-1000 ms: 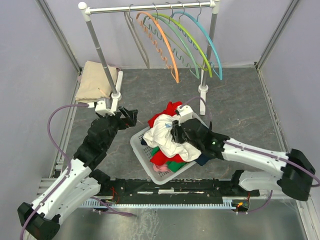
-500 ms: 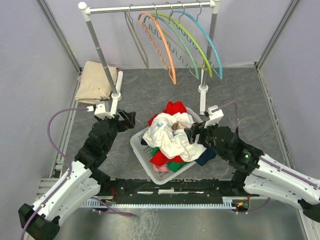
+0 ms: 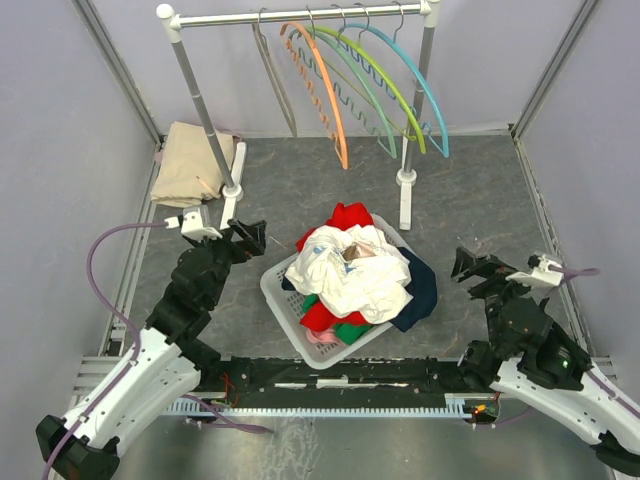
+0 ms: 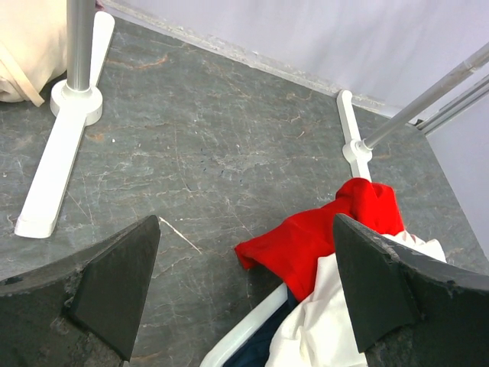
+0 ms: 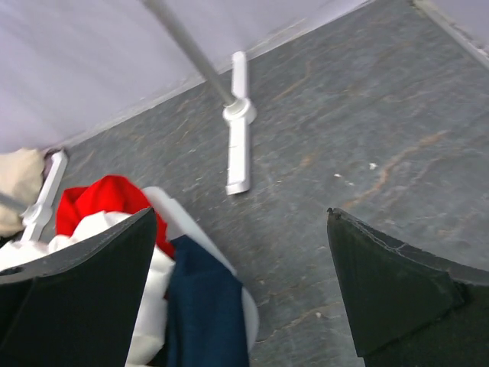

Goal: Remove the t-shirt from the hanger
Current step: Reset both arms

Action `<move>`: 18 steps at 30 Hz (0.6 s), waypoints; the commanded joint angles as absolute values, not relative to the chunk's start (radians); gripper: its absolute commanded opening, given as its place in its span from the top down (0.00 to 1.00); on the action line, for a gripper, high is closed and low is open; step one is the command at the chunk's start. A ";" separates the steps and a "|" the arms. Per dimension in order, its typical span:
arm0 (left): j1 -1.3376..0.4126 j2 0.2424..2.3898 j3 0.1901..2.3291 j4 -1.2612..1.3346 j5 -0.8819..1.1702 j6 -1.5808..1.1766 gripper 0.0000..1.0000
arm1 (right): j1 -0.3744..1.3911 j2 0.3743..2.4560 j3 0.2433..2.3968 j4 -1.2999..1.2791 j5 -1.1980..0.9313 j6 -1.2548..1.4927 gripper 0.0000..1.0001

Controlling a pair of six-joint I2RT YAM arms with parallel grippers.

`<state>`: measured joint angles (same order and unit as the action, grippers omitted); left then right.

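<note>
- left gripper [image 3: 247, 236]: released, fingers [image 4: 114, 283] spread wide, nothing between them. Hovers just left of the basket [image 3: 272, 292], over grey floor.
- right gripper [image 3: 474, 266]: also released, fingers [image 5: 84, 283] wide apart, empty. Sits right of the basket, well apart from the clothes.
- white t-shirt [image 3: 345, 278]: crumpled on top of the pile in the basket, mid-table, off any hanger. Neither gripper touches it.
- around it: red garment [image 3: 347, 216] spills over the basket's far rim, navy garment [image 3: 420, 290] drapes over the right side, green piece [image 3: 350, 330] and pink piece [image 3: 322, 338] show at the near edge.
- rack [image 3: 300, 15] on the far side: orange, green, teal and blue hangers [image 3: 335, 100] hang bare.
- beige cloth [image 3: 190, 160]: far left, beside the rack's left foot.
</note>
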<state>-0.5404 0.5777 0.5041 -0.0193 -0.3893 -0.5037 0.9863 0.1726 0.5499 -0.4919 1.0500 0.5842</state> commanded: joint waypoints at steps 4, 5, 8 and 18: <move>-0.543 0.575 0.486 0.069 -0.422 -0.509 0.01 | 0.986 0.100 0.550 -0.602 1.225 0.593 0.01; -0.544 0.574 0.486 0.069 -0.422 -0.507 0.01 | 0.988 0.104 0.553 -0.610 1.232 0.594 0.00; -0.544 0.567 0.486 0.065 -0.419 -0.506 0.01 | 0.988 0.120 0.567 -0.635 1.243 0.601 0.00; -0.543 0.534 0.487 0.043 -0.417 -0.507 0.01 | 0.987 0.115 0.581 -0.683 1.233 0.634 0.00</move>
<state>-0.5404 0.5507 0.4839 0.0082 -0.3923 -0.5037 0.9863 0.1207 0.5476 -0.6632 1.2133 0.6132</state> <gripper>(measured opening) 0.993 0.996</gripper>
